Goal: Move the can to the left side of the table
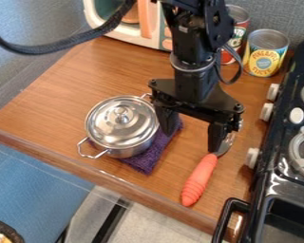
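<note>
Lidded silvery pot on purple cloth, orange-handled utensil, black stove, toy microwave

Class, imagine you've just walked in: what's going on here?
A black robot gripper hangs open and apparently empty over the brown wooden table, between a lidded silver metal pot and an orange-handled metal utensil. A yellow-labelled metal can and a red-and-green metal can stand at the back, near the black stove; neither is on the table's left side.

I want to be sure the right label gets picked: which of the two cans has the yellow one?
The right-hand can, nearer the stove. The other can, further left, has a red and green label.
</note>
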Action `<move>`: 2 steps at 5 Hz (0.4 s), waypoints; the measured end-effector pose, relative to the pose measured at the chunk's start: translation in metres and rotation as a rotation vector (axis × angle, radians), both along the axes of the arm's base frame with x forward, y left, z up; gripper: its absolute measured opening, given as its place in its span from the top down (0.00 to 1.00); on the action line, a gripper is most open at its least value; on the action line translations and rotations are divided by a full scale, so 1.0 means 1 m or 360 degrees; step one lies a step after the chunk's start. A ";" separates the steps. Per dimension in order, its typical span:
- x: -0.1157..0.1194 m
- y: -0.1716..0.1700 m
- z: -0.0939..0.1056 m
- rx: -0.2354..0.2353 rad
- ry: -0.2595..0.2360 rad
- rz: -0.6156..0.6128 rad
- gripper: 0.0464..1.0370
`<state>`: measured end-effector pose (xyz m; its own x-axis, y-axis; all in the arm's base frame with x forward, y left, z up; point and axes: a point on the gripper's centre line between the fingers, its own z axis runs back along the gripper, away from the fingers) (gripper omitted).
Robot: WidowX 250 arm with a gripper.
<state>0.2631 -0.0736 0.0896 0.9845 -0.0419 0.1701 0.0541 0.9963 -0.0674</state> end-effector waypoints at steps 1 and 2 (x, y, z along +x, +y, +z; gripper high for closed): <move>-0.001 0.000 -0.007 0.0008 0.0039 0.0010 0.04; 0.007 -0.002 -0.007 0.0023 0.0018 0.0030 0.04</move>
<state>0.2705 -0.0752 0.0822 0.9870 -0.0254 0.1585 0.0343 0.9980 -0.0533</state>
